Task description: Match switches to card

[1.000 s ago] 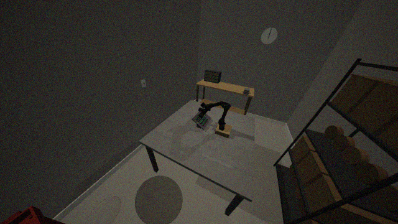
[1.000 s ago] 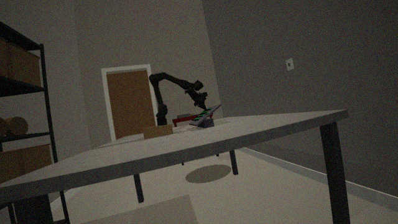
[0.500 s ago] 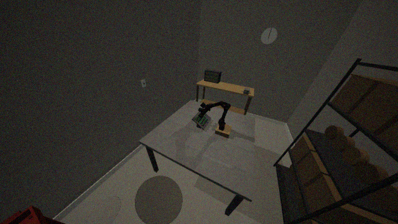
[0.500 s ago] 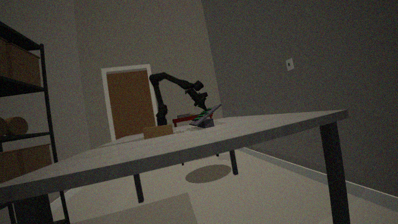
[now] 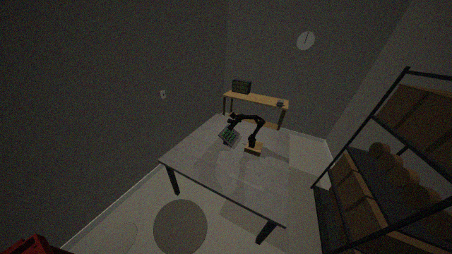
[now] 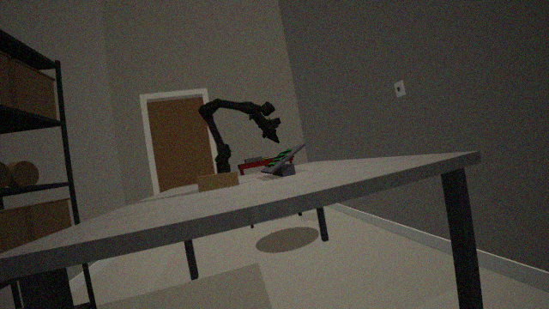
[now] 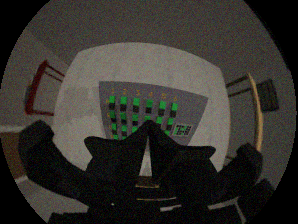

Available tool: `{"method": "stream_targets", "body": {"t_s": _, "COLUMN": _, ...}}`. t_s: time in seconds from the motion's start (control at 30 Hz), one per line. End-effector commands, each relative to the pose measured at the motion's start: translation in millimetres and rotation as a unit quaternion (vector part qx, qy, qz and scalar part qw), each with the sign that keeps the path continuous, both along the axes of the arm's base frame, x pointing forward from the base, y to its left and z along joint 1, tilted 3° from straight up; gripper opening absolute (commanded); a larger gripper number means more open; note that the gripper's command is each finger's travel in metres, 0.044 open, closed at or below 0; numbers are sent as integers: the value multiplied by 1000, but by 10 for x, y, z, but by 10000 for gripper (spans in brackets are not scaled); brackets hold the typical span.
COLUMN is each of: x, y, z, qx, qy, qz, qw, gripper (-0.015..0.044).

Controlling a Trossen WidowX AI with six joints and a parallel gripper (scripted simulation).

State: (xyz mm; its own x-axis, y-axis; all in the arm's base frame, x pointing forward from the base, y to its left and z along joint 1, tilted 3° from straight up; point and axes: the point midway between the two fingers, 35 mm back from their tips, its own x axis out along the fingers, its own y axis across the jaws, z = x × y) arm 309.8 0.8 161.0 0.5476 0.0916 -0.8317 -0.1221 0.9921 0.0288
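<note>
We see the gripper (image 6: 274,138) pinched shut and empty, hanging above the tilted panel (image 6: 284,160), apart from it. On the wrist view, the card (image 7: 184,129) sits at the grid's (image 7: 141,116) three o'clock.

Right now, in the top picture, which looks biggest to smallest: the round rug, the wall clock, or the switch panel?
1. The round rug looks biggest, but it lies nearer the camera.
2. Switch panel and wall clock look about alike; I won't rank them, since they sit at different depths.
</note>
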Motion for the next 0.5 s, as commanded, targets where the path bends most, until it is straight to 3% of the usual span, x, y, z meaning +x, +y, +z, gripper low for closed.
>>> {"method": "stream_targets", "body": {"t_s": 0.0, "x": -65, "y": 69, "z": 0, "qx": 1, "qy": 8, "qz": 2, "qw": 1000, "gripper": 0}}
{"method": "stream_targets", "body": {"t_s": 0.2, "x": -291, "y": 582, "z": -83, "qx": 4, "qy": 8, "qz": 2, "qw": 1000, "gripper": 0}}
{"method": "stream_targets", "body": {"t_s": 0.47, "x": -105, "y": 632, "z": -373, "qx": 2, "qy": 20, "qz": 2, "qw": 1000, "gripper": 0}}
